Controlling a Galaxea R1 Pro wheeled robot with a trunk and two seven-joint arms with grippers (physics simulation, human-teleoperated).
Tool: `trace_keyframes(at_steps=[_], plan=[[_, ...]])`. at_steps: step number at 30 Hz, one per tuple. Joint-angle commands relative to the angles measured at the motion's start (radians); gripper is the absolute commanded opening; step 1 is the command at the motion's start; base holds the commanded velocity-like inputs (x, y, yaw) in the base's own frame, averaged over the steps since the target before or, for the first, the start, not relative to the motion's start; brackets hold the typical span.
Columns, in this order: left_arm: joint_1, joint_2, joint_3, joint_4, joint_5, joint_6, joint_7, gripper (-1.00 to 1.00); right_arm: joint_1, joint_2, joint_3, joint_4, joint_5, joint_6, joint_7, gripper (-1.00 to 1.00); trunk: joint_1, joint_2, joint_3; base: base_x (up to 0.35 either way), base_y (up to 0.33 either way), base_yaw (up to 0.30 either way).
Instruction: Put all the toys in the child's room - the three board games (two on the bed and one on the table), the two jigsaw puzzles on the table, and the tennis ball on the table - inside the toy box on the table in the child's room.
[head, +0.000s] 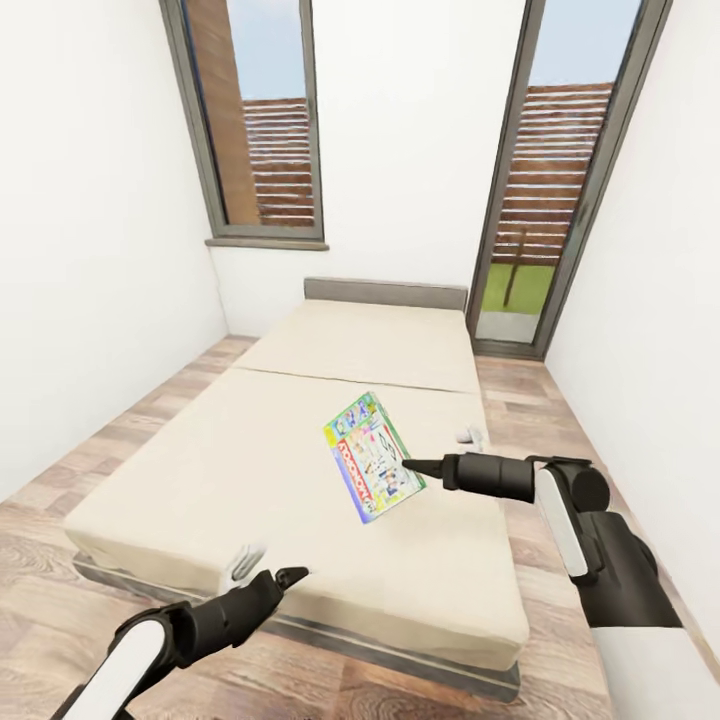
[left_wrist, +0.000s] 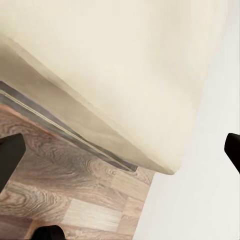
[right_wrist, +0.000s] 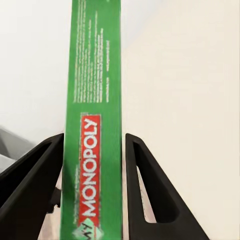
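Board game (head: 373, 457): flat printed box, green edge marked MONOPOLY in the right wrist view (right_wrist: 96, 125). Judged light and stiff, cardboard, smooth printed faces so likely slippery; thin across, wide along, so prone to swing or pivot if pinched at one end only. Best hold looks like across the thin dimension on a long edge near the middle, pads flat on both big faces.

Right gripper (head: 413, 467) closed on the box's edge: both black fingers (right_wrist: 145, 190) sit tight against the two faces, green edge running straight out between them. Held at the box's right edge, so most of the box overhangs away from the fingertips.

Box appears lifted and tilted above the bed (head: 300, 470), over the right half of the mattress, nearer the foot edge than the headboard; contact with the mattress cannot be ruled out.

Left gripper (head: 290, 577) spread wide, holding nothing, hovers at the foot edge of the bed toward its left corner, well apart from the box.
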Motion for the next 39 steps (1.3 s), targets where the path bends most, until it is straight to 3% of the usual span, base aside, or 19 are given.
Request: trace_keyframes(at_steps=[1,5,11,16,28,39], plan=[[-0.001,0.001,-0.001,-0.001,0.004,-0.001,0.010,1.00,0.000,0.000,-0.001,-0.004,0.000,0.004,0.006,-1.00,-0.004,0.007,0.001,0.000,0.000,0.212],[-0.001,0.001,-0.001,0.000,-0.024,-0.001,0.011,1.00,-0.001,0.000,-0.003,-0.017,-0.004,0.004,0.005,-1.00,-0.019,0.035,0.009,0.000,0.000,0.212],[-0.001,-0.005,-0.001,0.038,-0.031,-0.004,0.010,1.00,0.000,-0.001,-0.005,-0.023,-0.005,0.004,0.005,-1.00,-0.042,0.077,0.021,0.000,0.000,0.207],[-0.001,-0.010,-0.004,0.056,-0.084,-0.037,0.009,1.00,0.000,-0.002,-0.006,-0.026,-0.004,0.004,0.005,-1.00,-0.062,0.112,0.030,0.000,0.000,0.203],[-0.009,-0.016,-0.008,0.126,-0.093,-0.042,0.007,1.00,0.003,0.003,0.003,-0.045,0.002,0.004,0.005,-1.00,-0.108,0.196,0.053,0.000,0.000,0.189],[-0.010,-0.022,-0.008,0.135,-0.094,-0.058,0.007,1.00,0.004,0.004,0.005,-0.045,0.006,0.004,0.005,-1.00,-0.150,0.273,0.071,0.000,0.000,0.174]])
